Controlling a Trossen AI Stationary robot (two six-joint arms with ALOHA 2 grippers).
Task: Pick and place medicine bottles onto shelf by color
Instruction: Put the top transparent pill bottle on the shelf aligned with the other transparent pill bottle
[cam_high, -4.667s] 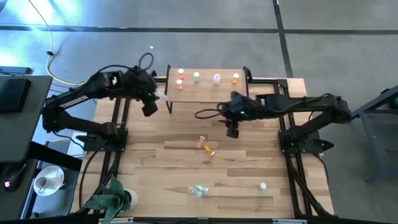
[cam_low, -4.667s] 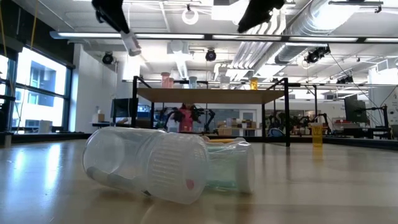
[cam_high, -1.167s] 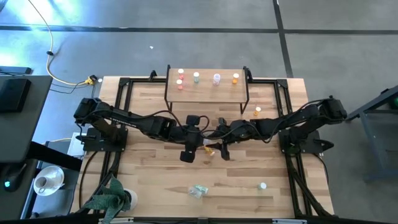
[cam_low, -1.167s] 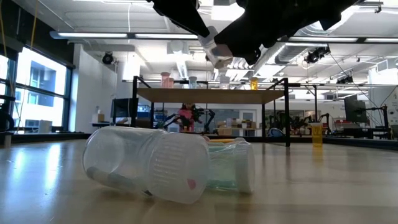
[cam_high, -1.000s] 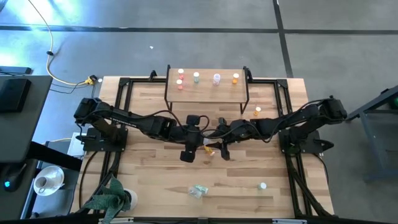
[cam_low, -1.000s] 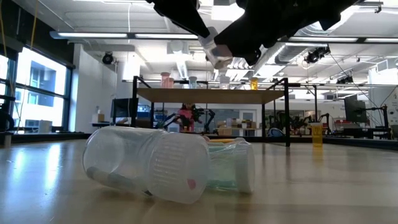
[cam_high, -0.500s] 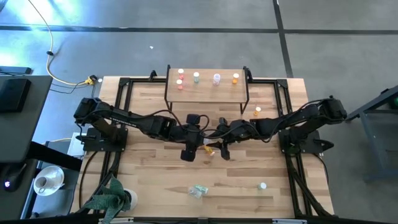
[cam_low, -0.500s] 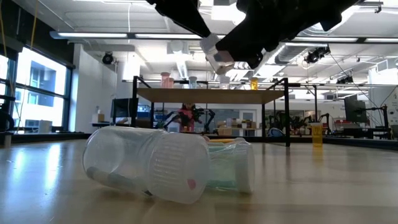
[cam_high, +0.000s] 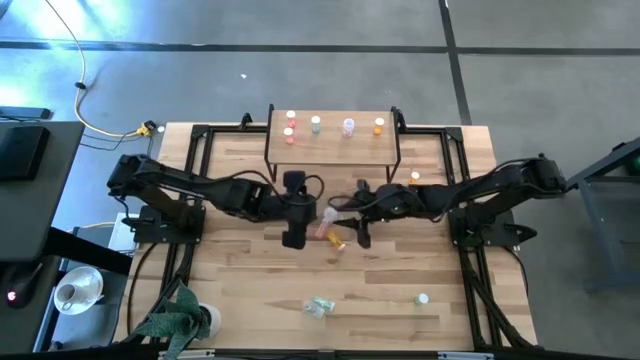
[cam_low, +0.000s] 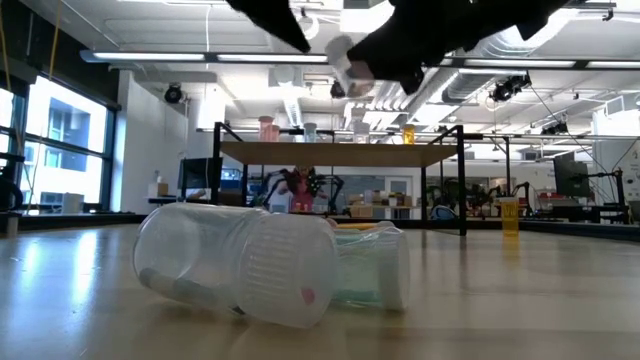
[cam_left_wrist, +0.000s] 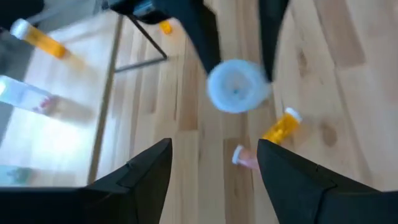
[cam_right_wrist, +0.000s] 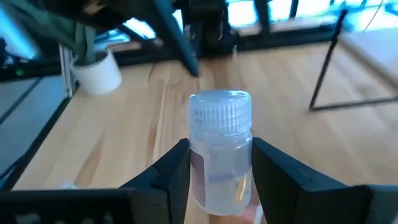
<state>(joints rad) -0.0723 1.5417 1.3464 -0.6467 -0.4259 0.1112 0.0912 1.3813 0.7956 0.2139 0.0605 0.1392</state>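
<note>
Your left gripper (cam_high: 294, 238) hangs mid-table with its fingers spread and empty, just left of the clear bottle (cam_right_wrist: 220, 149). Your right gripper (cam_high: 335, 214) is clamped on that bottle's body, cap toward the left arm, above the loose pink bottle (cam_high: 322, 231) and orange bottle (cam_high: 336, 242). The shelf (cam_high: 333, 147) stands behind at the far edge, its right half holding two bottles.

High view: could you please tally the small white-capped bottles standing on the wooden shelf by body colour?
Red-pink plastic pill bottles: 2
Pale green plastic pill bottle: 1
Clear-white plastic pill bottle: 1
Orange plastic pill bottle: 1
Total on the light-wood shelf: 5
</note>
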